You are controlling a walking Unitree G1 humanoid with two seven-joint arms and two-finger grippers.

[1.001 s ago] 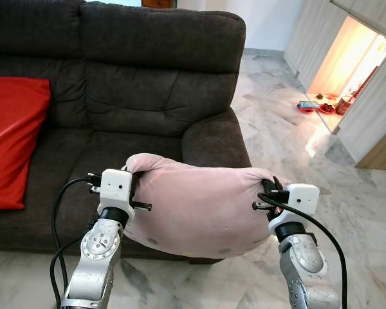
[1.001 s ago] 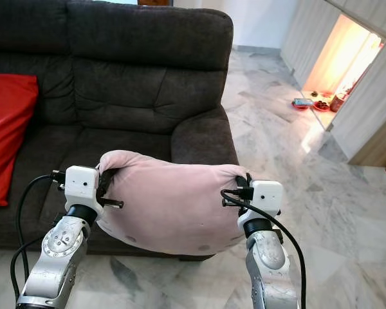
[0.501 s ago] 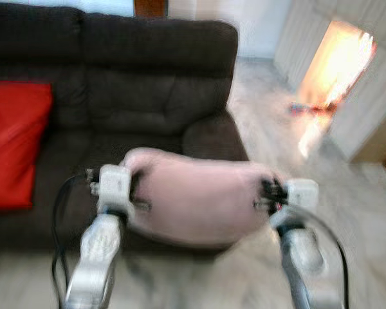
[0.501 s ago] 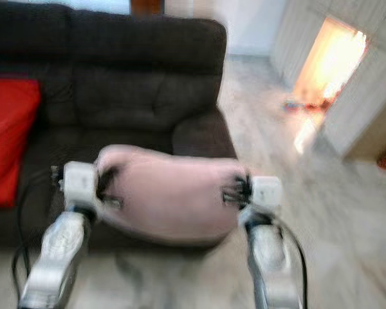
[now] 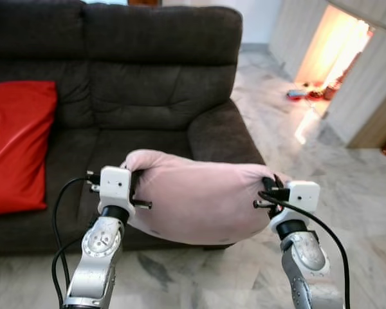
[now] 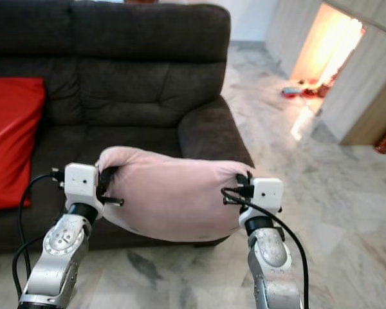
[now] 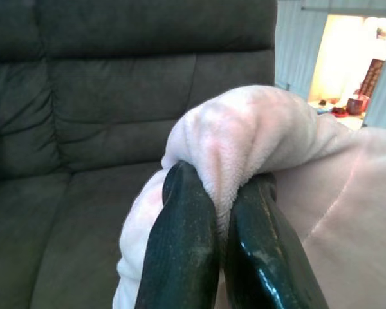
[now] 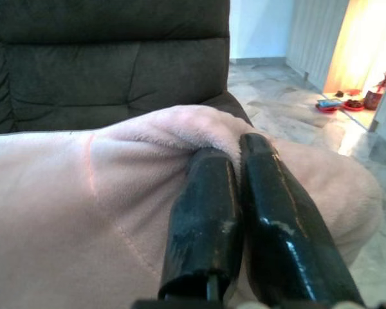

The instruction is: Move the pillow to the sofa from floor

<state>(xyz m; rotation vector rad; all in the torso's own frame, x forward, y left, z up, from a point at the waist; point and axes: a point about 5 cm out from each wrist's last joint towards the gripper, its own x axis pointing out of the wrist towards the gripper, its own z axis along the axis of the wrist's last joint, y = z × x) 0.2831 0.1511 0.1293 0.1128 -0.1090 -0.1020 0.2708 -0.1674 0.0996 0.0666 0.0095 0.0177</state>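
The left gripper (image 7: 222,193) pinches the pink pillow's (image 5: 199,196) left end, and the right gripper (image 8: 235,161) pinches its right end. The pillow hangs between them, near the dark sofa's (image 5: 148,84) front edge, right of a red cushion (image 5: 16,145).

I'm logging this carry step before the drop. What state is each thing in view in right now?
Pink pillow: off the floor, held at both ends in front of the sofa.
Left gripper: fingers shut on a pinched fold of the pillow.
Right gripper: fingers shut on the pillow's other end.
Dark sofa: right seat free.
Red cushion: propped on the left seat, against the backrest.
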